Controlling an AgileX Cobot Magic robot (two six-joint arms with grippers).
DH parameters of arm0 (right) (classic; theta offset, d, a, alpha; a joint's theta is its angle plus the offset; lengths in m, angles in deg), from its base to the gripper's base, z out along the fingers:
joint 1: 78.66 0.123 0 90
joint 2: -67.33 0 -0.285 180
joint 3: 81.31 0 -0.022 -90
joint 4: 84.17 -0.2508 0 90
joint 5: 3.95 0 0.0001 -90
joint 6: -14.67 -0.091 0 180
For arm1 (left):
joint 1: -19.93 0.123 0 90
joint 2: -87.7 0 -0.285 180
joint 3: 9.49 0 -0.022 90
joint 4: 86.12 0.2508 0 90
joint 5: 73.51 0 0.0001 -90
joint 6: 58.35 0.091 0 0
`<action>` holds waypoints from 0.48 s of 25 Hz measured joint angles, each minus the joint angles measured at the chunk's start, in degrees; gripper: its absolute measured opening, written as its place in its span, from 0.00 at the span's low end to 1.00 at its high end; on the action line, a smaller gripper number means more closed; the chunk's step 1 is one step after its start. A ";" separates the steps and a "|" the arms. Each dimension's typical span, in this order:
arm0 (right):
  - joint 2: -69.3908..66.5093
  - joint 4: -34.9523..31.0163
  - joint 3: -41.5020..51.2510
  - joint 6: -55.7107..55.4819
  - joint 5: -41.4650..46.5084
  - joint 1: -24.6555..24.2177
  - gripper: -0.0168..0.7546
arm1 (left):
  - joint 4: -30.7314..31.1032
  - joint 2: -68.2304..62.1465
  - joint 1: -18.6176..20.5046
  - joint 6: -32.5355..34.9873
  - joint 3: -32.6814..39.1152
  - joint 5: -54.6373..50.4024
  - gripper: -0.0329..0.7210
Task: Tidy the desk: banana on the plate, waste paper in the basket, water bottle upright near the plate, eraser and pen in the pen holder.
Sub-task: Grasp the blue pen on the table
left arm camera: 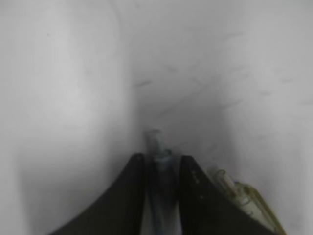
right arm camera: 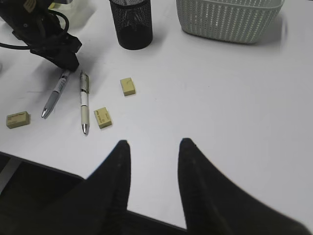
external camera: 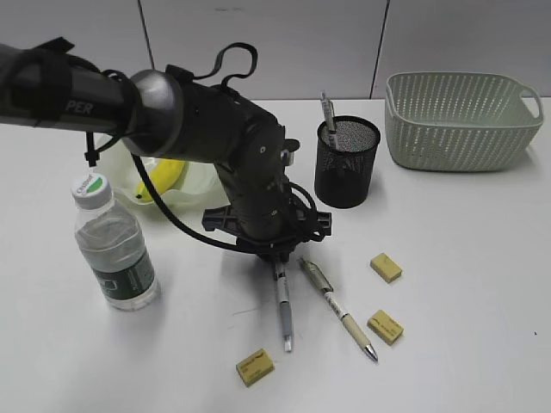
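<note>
Pen point(external camera: 282, 311) at lower centre, light, stiff and slippery-looking, was pinched at its upper end by left gripper point(external camera: 278, 258); right gripper point(right arm camera: 152, 147) gaped empty.

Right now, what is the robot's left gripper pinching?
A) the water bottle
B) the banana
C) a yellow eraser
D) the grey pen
D: the left gripper is shut on the grey pen, whose barrel sits between the fingers in the left wrist view; the erasers lie loose on the desk, the banana is on the plate and the water bottle stands alone.
</note>
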 joint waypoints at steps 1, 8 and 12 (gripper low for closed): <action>0.00 0.00 0.00 0.00 0.00 0.00 0.38 | 0.00 -0.06 0.00 -0.05 0.00 0.35 0.27; 0.00 0.00 0.00 0.00 0.00 0.00 0.38 | 0.56 -0.46 0.00 -0.19 -2.47 1.30 0.21; 0.00 0.00 0.00 0.00 0.00 0.00 0.38 | 3.16 4.32 0.00 -0.24 -3.28 10.50 0.21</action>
